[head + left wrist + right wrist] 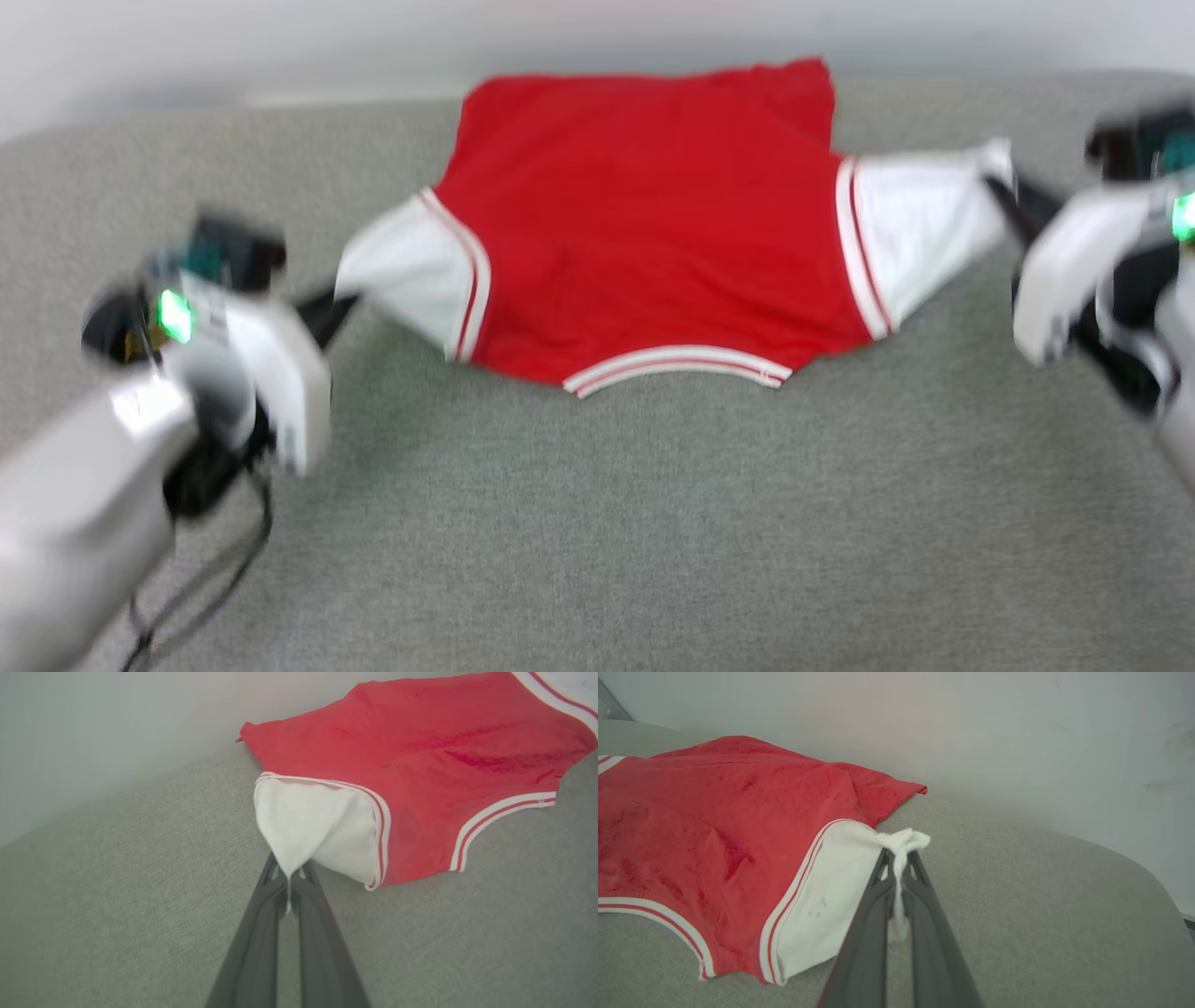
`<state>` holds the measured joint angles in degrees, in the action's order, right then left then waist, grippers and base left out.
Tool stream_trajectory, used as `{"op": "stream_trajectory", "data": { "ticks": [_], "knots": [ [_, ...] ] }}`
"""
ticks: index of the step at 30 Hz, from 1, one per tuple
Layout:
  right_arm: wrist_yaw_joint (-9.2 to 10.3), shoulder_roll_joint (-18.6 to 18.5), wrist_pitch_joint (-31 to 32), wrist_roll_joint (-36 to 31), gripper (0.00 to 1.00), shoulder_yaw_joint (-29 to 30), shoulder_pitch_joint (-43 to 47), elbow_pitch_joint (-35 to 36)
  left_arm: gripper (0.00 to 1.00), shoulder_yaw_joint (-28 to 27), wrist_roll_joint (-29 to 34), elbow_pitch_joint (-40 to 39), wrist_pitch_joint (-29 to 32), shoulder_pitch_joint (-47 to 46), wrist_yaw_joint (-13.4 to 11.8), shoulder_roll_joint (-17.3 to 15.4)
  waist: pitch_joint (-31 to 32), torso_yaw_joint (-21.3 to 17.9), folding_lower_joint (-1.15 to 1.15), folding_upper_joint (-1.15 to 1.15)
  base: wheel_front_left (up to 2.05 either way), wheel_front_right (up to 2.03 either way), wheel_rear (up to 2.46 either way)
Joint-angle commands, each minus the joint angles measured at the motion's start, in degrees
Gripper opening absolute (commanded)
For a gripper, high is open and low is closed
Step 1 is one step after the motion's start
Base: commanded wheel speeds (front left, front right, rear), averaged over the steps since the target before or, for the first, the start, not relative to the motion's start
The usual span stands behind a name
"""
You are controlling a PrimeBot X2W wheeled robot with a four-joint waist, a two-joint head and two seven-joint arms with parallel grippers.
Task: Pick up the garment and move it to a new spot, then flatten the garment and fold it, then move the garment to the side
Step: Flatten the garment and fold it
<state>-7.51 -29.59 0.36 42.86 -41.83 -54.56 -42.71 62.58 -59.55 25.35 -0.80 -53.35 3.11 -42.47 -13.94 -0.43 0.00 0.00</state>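
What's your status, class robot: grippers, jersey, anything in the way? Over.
Left gripper shut on one white sleeve; right gripper shut on the other. Between them, jersey spread on grey surface. Nothing in the way.

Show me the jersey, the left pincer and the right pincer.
jersey [653, 243], head view, red body.
left pincer [289, 877], left wrist view, between tips gripping sleeve.
right pincer [900, 859], right wrist view, between tips gripping sleeve.

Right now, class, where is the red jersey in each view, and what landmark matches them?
Head view: jersey upper centre, spread wide.
Left wrist view: jersey upper right, sleeve in the jaws.
Right wrist view: jersey at left, sleeve in the jaws.
Shared landmark: its curved striped trim.
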Motion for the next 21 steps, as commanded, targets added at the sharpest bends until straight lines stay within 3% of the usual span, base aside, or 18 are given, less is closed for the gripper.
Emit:
{"op": "stream_trajectory", "data": {
  "ticks": [1,10,21],
  "knots": [
    [0.04,-1.7,-0.9,1.4,0.00,-0.9,4.2,1.3,0.00,0.8,-0.5,-2.0,-1.0,4.5,-1.7,-1.9,3.3,-0.6,0.00,0.00,0.00,0.00,0.00],
    [0.04,-8.4,-0.2,7.6,0.00,-3.8,22.8,9.2,0.00,2.8,-6.5,-15.2,-4.1,23.5,-9.5,-10.5,10.3,-0.8,0.00,0.00,0.00,0.00,0.00],
    [0.05,-18.6,6.8,12.9,0.00,2.0,46.2,22.0,0.00,5.3,-12.0,-26.4,-7.3,38.4,-17.9,-17.2,13.5,0.5,0.00,0.00,0.00,0.00,0.00]
  ]
}}
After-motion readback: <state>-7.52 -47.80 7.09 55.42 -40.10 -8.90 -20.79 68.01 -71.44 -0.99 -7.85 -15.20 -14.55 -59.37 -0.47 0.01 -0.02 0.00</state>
